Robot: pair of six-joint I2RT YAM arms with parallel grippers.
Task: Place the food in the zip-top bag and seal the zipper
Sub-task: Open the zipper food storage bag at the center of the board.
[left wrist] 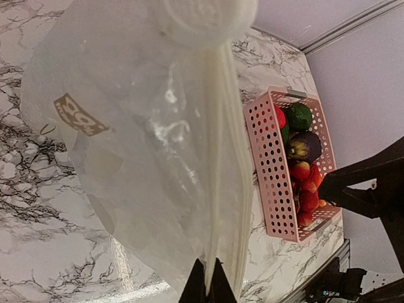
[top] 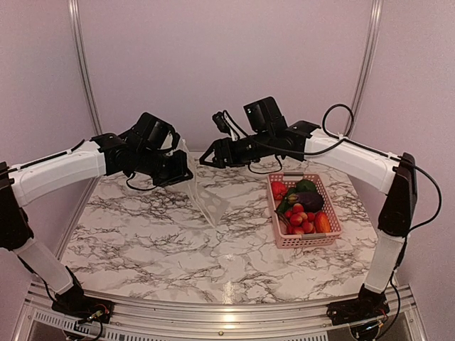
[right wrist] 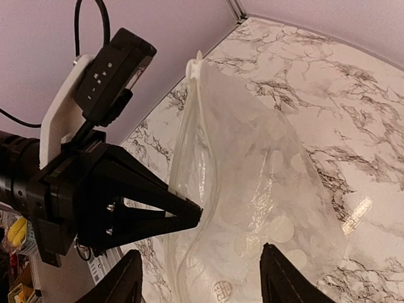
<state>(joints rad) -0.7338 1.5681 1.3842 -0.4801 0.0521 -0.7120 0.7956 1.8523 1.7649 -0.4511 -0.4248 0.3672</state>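
Zip-top bag (top: 206,202) left of basket (top: 309,241), food (top: 298,211) inside basket, on table (top: 142,238)

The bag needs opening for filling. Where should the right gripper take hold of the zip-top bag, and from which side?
Probably the zipper strip's free lip, a little along from where the left gripper pinches the zip-top bag. The bag hangs edge-on with that strip facing the open right gripper, so come straight in from the right.

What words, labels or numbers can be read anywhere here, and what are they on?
Nothing reads clearly.
Tan label on the zip-top bag: white marks, too blurred to read.
Black camera box: small pale letters, too blurred to read.
Round stamp low on the bag: too small to read.
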